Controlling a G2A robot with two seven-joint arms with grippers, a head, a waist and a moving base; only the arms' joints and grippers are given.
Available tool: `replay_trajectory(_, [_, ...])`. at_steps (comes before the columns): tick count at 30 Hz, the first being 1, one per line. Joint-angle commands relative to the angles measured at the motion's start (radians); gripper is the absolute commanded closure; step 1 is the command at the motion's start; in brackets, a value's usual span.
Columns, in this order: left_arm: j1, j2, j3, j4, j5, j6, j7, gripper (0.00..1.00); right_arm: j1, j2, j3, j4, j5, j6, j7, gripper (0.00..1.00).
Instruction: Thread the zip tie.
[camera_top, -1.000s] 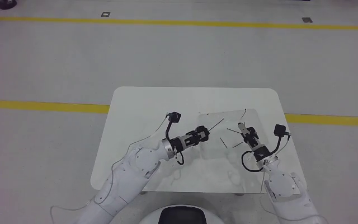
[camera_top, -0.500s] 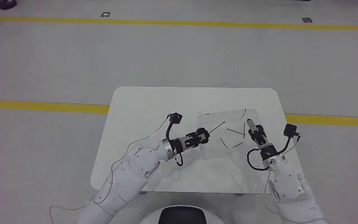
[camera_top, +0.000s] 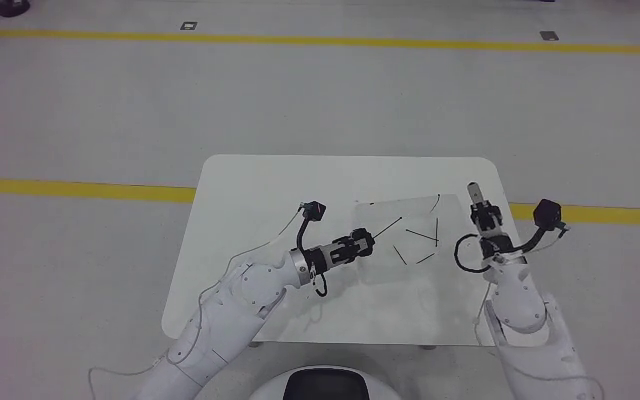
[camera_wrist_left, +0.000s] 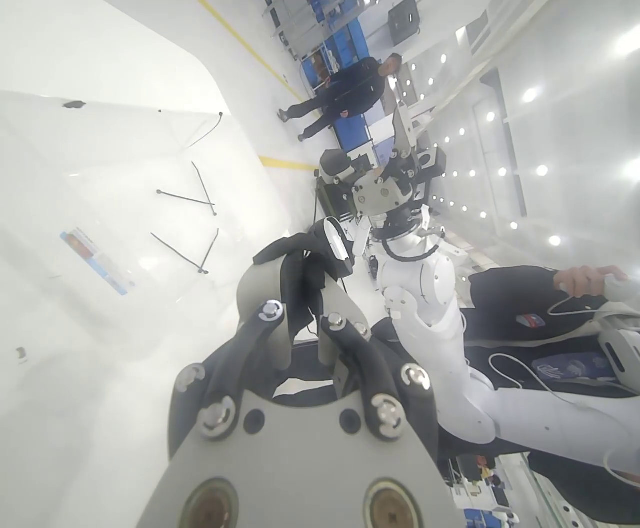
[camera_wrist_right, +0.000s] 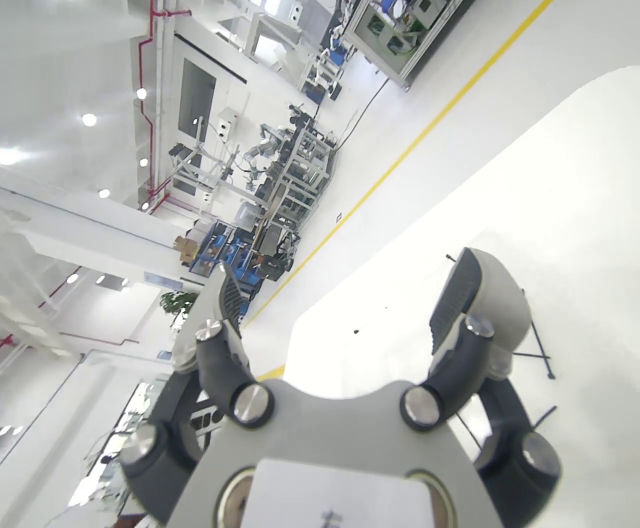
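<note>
Presently, the left gripper (camera_top: 366, 240) sits at centre frame in the top view. Its fingers are clenched on a black zip tie (camera_top: 389, 228) that juts toward the upper right. The right gripper (camera_top: 473, 190) is right of centre, near the white table's (camera_top: 260, 200) right edge, fingers spread wide and empty. Loose zip ties (camera_top: 421, 236) lie flat between the two grippers.

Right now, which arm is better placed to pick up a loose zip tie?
Probably the right: the right gripper is open and empty near the loose zip ties, while the left gripper is shut on a zip tie.
</note>
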Motion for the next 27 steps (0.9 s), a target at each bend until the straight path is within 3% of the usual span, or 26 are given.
replay_trajectory(1, [0.000,0.000,0.000,0.000,0.000,0.000,0.000,1.00,0.012,-0.003,-0.012,0.000,-0.032,0.042,-0.020,0.00])
replay_trajectory(8, [0.000,0.000,0.000,0.000,0.000,0.000,0.000,1.00,0.085,-0.024,-0.092,0.040,-0.153,0.217,-0.127,0.00])
replay_trajectory(25, [0.000,0.000,0.000,0.000,0.000,0.000,0.000,1.00,0.087,-0.026,-0.100,0.043,-0.159,0.225,-0.135,0.00])
replay_trajectory(27, [0.000,0.000,0.000,0.000,0.000,0.000,0.000,1.00,0.102,-0.027,-0.110,0.049,-0.188,0.252,-0.102,0.00])
